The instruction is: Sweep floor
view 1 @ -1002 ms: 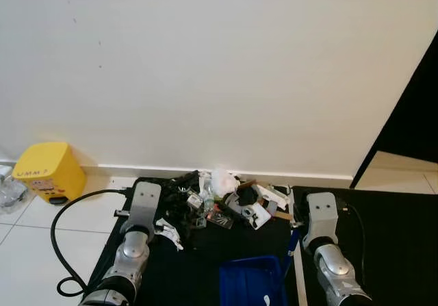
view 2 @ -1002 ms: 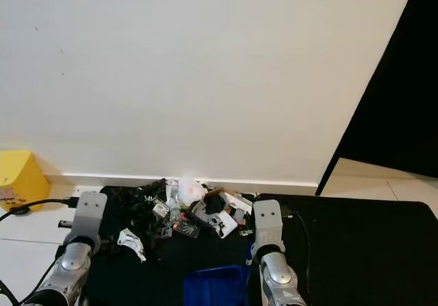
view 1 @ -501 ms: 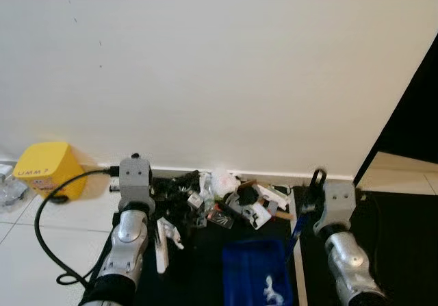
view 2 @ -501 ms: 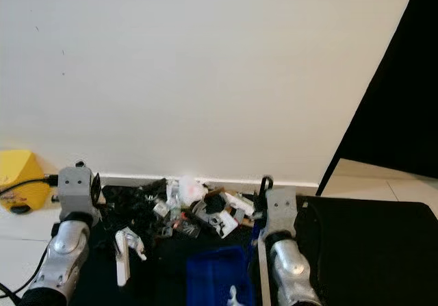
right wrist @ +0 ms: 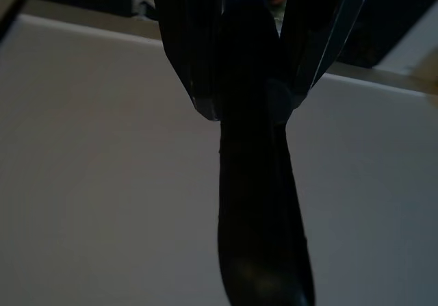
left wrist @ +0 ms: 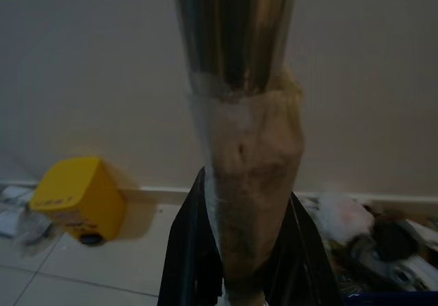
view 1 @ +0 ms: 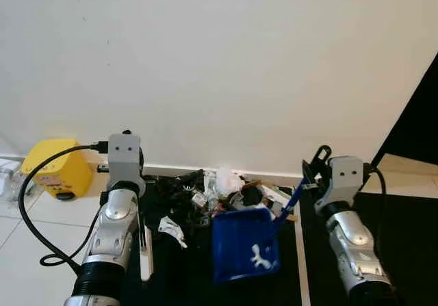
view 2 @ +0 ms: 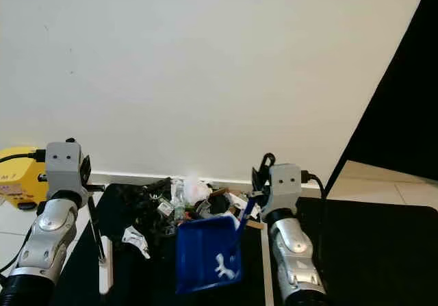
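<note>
So both arms have lifted up compared with a second ago, and that changes the whole picture. Biggest thing in the scene is the plain white wall [view 1: 226, 66], with the black floor mat [view 1: 198, 278] laid against its foot and white floor tiles [view 1: 41, 217] off to the robot's left. The pile of mixed litter, white scraps and dark bits, [view 1: 205, 193] sits on the mat right at the baseboard, and it looks about the same as before (camera has shifted a little, so hard to swear to it).

The blue plastic dustpan [view 1: 245, 241] is what really moved: a second ago it was low at the near edge of the frame, now it's raised and tipped, its open mouth away from the litter, with one white scrap [view 1: 258, 256] already lying inside. The right hand [view 1: 311, 172] is clamped on its blue handle, and the right wrist view confirms the fingers closed round it.

The left hand [left wrist: 236, 251] grips the taped handle of the white-headed broom [view 1: 145, 255], fingers closed on both sides, and the broom now hangs upright beside the left forearm. The yellow plastic box [view 1: 58, 169] sits off on the tiles.

Judging by this, the robot is between strokes: pan lifted for repositioning, most of the litter not yet collected.
</note>
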Robot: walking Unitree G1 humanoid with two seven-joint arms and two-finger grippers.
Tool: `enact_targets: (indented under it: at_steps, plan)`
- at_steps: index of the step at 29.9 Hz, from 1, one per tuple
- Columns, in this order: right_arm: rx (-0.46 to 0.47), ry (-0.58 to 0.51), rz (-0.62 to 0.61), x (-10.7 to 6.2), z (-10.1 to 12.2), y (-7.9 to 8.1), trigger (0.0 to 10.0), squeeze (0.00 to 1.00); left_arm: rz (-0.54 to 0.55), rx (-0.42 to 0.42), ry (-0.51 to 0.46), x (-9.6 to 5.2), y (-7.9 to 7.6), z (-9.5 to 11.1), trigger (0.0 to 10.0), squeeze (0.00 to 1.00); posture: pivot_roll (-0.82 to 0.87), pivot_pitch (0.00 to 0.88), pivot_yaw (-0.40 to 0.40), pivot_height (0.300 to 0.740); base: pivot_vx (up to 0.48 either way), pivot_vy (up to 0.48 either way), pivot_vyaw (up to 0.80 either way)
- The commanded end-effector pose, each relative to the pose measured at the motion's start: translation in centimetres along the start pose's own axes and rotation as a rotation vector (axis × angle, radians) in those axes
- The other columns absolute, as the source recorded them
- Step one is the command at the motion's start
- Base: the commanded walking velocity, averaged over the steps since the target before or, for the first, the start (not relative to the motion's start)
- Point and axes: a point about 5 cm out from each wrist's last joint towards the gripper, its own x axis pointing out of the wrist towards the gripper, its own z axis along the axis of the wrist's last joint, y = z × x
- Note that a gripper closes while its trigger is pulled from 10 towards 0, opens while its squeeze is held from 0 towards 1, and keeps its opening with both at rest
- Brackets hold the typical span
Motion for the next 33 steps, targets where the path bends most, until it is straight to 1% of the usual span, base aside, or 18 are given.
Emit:
enact_targets:
  at_steps: [1,4,7,8,9,10,12,15,17,19,23,25,27,29,31,33]
  plan:
    - [0.044,-0.047,-0.041,0.6,1.4,-0.3,10.0,0.0,-0.021,0.005,-0.038,-0.1,-0.5,1.1,10.0,0.0,0.01,0.019,0.065,0.74,0.0,0.0,0.0]
    - [0.068,-0.022,-0.066,0.7,1.4,-0.4,10.0,0.0,-0.019,-0.005,-0.029,-0.2,-0.7,1.2,10.0,0.0,0.01,0.02,0.063,0.74,0.0,0.0,0.0]
    - [0.06,0.066,-0.069,0.8,1.0,-0.2,10.0,0.0,-0.029,-0.031,0.006,-0.6,-0.9,1.1,10.0,0.0,0.01,0.019,0.06,0.74,0.0,0.0,0.0]
    - [0.06,0.066,-0.069,0.8,1.0,-0.2,10.0,0.0,-0.029,-0.031,0.006,-0.6,-0.9,1.1,10.0,0.0,0.01,0.019,0.06,0.74,0.0,0.0,0.0]
    - [0.072,0.096,-0.069,0.8,0.9,-0.1,10.0,0.0,-0.038,-0.041,0.012,-0.8,-1.0,1.1,10.0,0.0,0.01,0.016,0.057,0.74,0.0,0.0,0.0]
    - [0.083,0.103,-0.062,0.8,0.9,0.0,10.0,0.0,-0.045,-0.049,0.016,-0.9,-1.2,1.1,10.0,0.0,0.01,0.015,0.056,0.74,0.0,0.0,0.0]
    - [0.083,0.103,-0.062,0.8,0.9,0.0,10.0,0.0,-0.045,-0.049,0.016,-0.9,-1.2,1.1,10.0,0.0,0.01,0.015,0.056,0.74,0.0,0.0,0.0]
    - [0.122,0.095,-0.034,0.8,1.2,0.6,10.0,0.0,-0.04,-0.065,0.028,-1.4,-1.4,1.1,10.0,0.0,0.01,0.008,0.052,0.74,0.0,0.0,0.0]
    - [0.124,0.089,-0.022,0.9,1.4,0.8,10.0,0.0,-0.042,-0.077,0.033,-1.6,-1.5,1.0,10.0,0.0,0.01,0.007,0.053,0.74,0.0,0.0,0.0]
    - [0.14,0.072,-0.016,1.0,1.7,1.1,10.0,0.0,-0.047,-0.11,0.042,-1.9,-1.9,0.8,10.0,0.0,0.01,0.004,0.055,0.74,0.0,0.0,0.0]
    - [0.124,0.058,-0.027,1.1,2.1,1.2,10.0,0.0,-0.055,-0.134,0.062,-2.5,-2.6,0.5,10.0,0.0,0.01,0.0,0.056,0.74,0.0,0.0,0.0]
    - [0.116,0.068,-0.04,1.1,1.8,1.1,10.0,0.0,-0.051,-0.139,0.06,-2.8,-2.9,0.5,10.0,0.0,0.02,0.003,0.053,0.74,0.0,0.0,0.0]
    - [0.104,0.083,-0.053,1.1,1.6,1.1,10.0,0.0,-0.05,-0.139,0.06,-2.8,-3.0,0.6,10.0,0.0,0.02,0.003,0.053,0.74,0.0,0.0,0.0]
    - [0.074,0.1,-0.07,1.1,1.3,1.1,10.0,0.0,-0.047,-0.132,0.053,-3.0,-3.0,0.7,10.0,0.0,0.03,0.012,0.034,0.74,0.0,0.0,0.0]
    - [0.042,0.101,-0.079,1.2,1.2,1.2,10.0,0.0,-0.032,-0.118,0.057,-3.2,-2.8,0.7,10.0,0.0,0.04,0.008,0.037,0.74,0.0,0.0,0.0]
    - [0.04,0.096,-0.085,1.3,1.2,1.1,10.0,0.0,-0.026,-0.116,0.062,-3.2,-2.8,0.6,10.0,0.0,0.05,0.008,0.035,0.74,0.0,0.0,0.0]
